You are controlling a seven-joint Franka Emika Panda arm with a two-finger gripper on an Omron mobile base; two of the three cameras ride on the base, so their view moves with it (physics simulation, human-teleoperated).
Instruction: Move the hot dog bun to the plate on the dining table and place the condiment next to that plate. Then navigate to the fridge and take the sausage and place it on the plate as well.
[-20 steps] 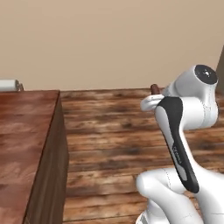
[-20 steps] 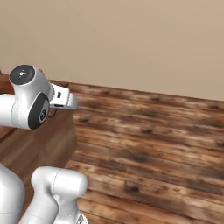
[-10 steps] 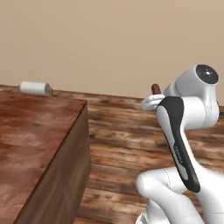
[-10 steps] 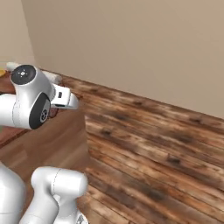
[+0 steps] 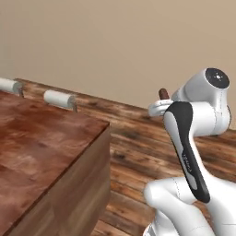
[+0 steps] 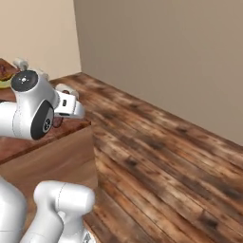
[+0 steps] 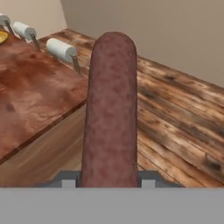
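Between the 2 dark finger tips in your hand view, the sausage [image 7: 111, 109] stands lengthwise up the middle, a dark red-brown cylinder with a rounded far end. The gripper [image 7: 109, 178] has its jaws closed narrow on the sausage's near end, one tip at each side.

You see the same grip from the left base view: the sausage's [image 5: 163, 94] end pokes up just above the white hand beside the arm's dark forearm panel. From the right base view the gripper [image 6: 60, 119] sits to the right of the white wrist, with a small dark red-brown piece at it, over the edge of the dining table [image 6: 47, 142].

The dining table's [image 5: 41, 147] reddish-brown wood top has its corner toward the plank floor [image 5: 138, 143]. 3 white cylinders on thin metal stems [image 5: 59, 98] stand along its far edge; what they are you cannot tell.

Far left in your hand view, a sliver of the plate's [image 7: 2, 36] yellow rim shows on the table top, well apart from the sausage. A beige wall [image 5: 115, 46] runs behind.
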